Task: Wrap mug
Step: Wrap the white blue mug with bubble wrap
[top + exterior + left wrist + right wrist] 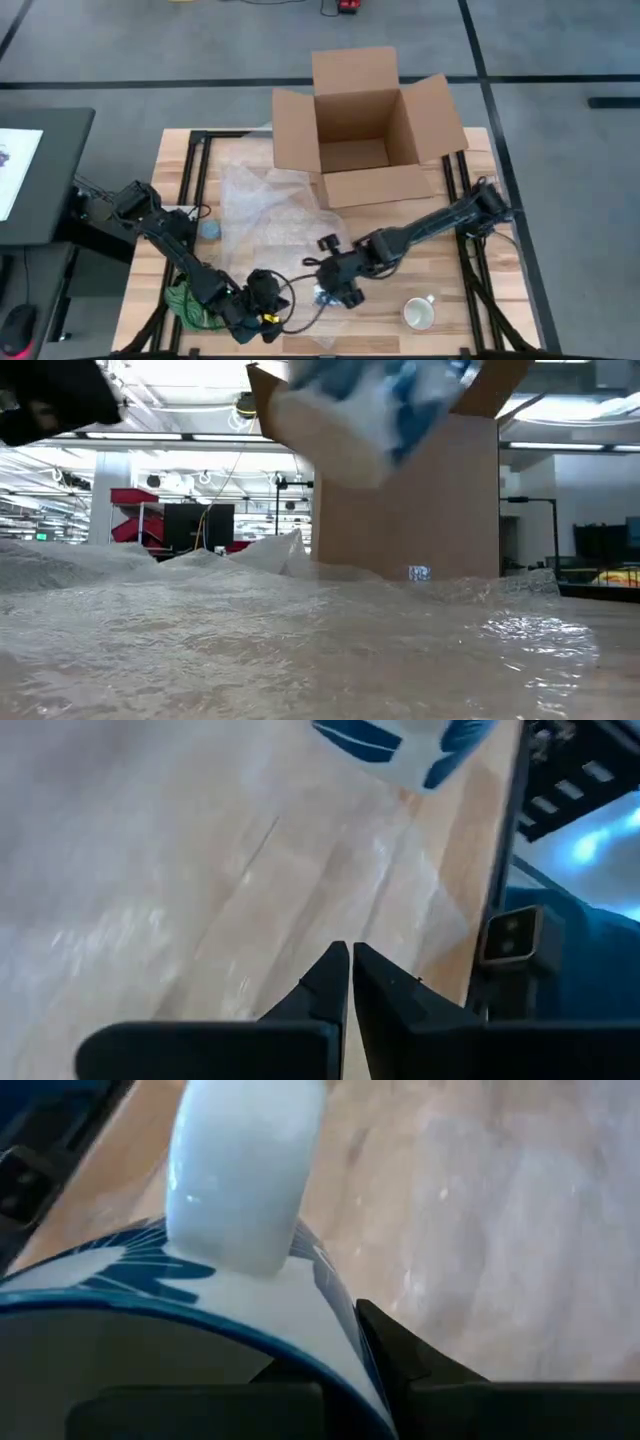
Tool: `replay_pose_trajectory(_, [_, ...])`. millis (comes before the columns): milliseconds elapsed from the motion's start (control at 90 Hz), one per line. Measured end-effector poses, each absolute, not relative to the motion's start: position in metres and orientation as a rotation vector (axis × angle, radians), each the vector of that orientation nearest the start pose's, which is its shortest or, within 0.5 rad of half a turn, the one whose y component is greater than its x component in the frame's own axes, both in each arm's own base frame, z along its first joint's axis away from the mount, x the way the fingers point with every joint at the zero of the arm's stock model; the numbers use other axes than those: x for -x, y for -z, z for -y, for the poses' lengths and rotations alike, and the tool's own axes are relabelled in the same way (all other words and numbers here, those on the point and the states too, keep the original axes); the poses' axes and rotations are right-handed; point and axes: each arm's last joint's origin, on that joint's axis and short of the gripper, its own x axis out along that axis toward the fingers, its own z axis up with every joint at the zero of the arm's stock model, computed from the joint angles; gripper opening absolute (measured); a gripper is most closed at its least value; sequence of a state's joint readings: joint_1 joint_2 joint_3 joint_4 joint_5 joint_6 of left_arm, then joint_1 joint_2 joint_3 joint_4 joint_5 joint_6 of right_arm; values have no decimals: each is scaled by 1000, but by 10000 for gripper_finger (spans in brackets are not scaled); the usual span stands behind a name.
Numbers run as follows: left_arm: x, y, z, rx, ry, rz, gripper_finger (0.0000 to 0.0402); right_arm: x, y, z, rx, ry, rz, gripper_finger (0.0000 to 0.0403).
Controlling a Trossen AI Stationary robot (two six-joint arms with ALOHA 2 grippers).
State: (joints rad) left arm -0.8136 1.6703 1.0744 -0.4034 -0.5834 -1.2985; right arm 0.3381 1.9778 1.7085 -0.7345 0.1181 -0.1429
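At the far left of the high view a dark side table [40, 170] stood beside the wooden table [140, 270], and a green bundle of cord [185, 300] lay near the lower left corner of the tabletop. The left arm reached diagonally down across that corner, with the left gripper [262, 322] low at bottom centre; in the left wrist view its fingers [335, 982] were pressed together with nothing between them. A small grey-blue object [210, 229] sat at the left edge of the bubble wrap sheet [265, 210], which was spread over the middle of the table and filled the lower half of the low view. Just right of centre the right gripper [335, 293] was clamped on the rim of a blue-and-white mug [250, 1295], held above the wrap's lower edge; the mug showed lifted and blurred at the top of the low view. The open cardboard box [360, 130] stood in the upper centre, flaps spread. A second, plain mug [420, 314] rested on bare wood at the lower right.
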Motion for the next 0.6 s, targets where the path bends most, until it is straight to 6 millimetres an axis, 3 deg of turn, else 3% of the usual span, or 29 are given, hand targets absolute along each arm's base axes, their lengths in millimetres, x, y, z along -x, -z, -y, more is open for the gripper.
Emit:
replay_pose_trajectory(122, [-229, -198, 234, 623, -340, -766, 0, -431, -243, -118, 348, -218, -1012, 11])
replay_pose_trajectory(300, [-218, -195, 236, 630, -386, -790, 0, -450, -214, -88, 314, -179, -1141, 12])
replay_pose_trajectory(422, [-217, -194, 234, 605, -417, -762, 0, -458, -199, -81, 288, -189, -1168, 13])
replay_pose_trajectory(600, [-217, -194, 233, 588, -423, -754, 0, -464, -193, -82, 285, -191, -1162, 23])
